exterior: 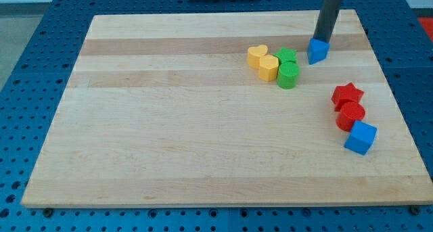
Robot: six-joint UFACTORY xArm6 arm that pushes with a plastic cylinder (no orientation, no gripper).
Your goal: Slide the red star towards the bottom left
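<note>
The red star (347, 95) lies on the wooden board (169, 124) near the view's right edge. A red round block (351, 115) touches it just below, and a blue cube (360, 137) sits below that. My tip (323, 40) is at the view's upper right, well above the red star, touching the top of a blue triangular block (318, 51).
Left of the blue triangular block is a tight cluster: a yellow heart block, another yellow block, a green star-like block (287, 55) and a green round block (288, 75). The board's right edge (399, 117) is close to the red blocks.
</note>
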